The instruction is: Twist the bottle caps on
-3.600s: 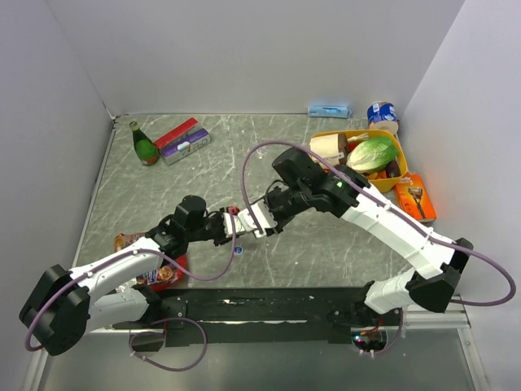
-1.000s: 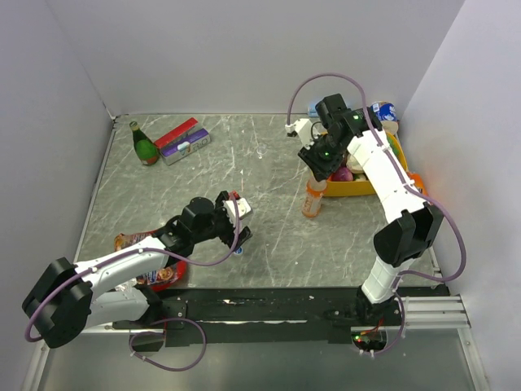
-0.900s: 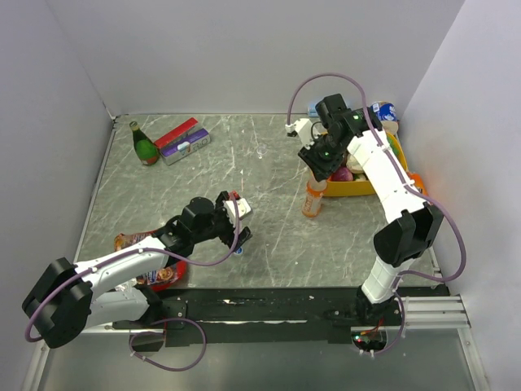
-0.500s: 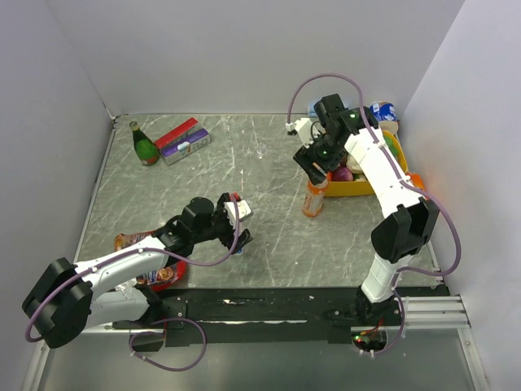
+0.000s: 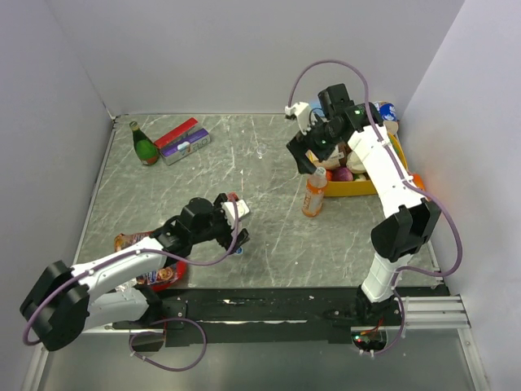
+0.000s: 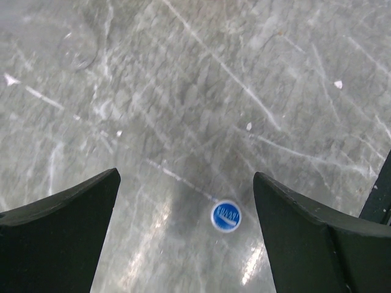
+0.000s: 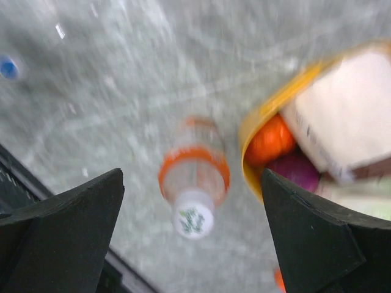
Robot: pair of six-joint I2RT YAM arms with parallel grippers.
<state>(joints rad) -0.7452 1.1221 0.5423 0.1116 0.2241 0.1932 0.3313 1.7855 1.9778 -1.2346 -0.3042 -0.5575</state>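
Note:
The bottle (image 5: 313, 197) of orange liquid stands upright on the table beside the yellow tray, with a whitish cap (image 5: 319, 173) on its neck. My right gripper (image 5: 312, 157) hovers open just above it, touching nothing. The right wrist view looks straight down on the whitish cap (image 7: 193, 221) and the bottle's shoulder (image 7: 194, 174), between the spread fingers of my right gripper (image 7: 191, 177). A blue cap (image 6: 226, 216) lies flat on the table under my left gripper (image 6: 186, 183), which is open and empty. In the top view the blue cap (image 5: 238, 250) sits by my left gripper (image 5: 238, 232).
The yellow tray (image 5: 358, 190) holds a cabbage, an orange, a purple onion and a white-and-brown packet. A dark green glass bottle (image 5: 145, 145) and red and purple boxes (image 5: 183, 140) lie at the back left. A snack packet (image 5: 155, 274) lies by the left arm.
My right gripper has opened, let go of the bottle's top and risen a little above it. The left arm has hardly moved.

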